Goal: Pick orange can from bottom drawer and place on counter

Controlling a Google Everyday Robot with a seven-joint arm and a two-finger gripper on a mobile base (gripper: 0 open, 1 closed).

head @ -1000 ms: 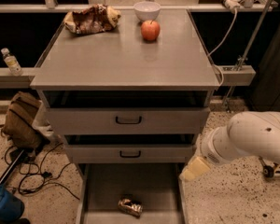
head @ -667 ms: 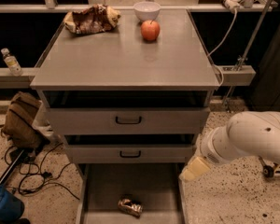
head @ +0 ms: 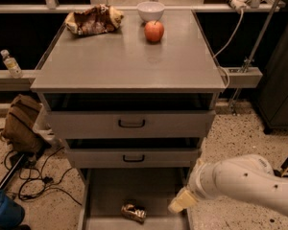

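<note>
Gripper (head: pixel 181 203) sits at the lower right of the frame, by the bottom drawer's (head: pixel 110 190) right edge; we can't tell if it's spread or closed. Counter (head: pixel 129 61) fills upper middle. Can (head: pixel 134 212) lies in that drawer, bottom centre.

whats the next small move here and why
Probably ease the gripper across and down over the orange can. It lies near the front of the open bottom drawer, while the gripper hangs at the drawer's right edge, apart from it.
</note>
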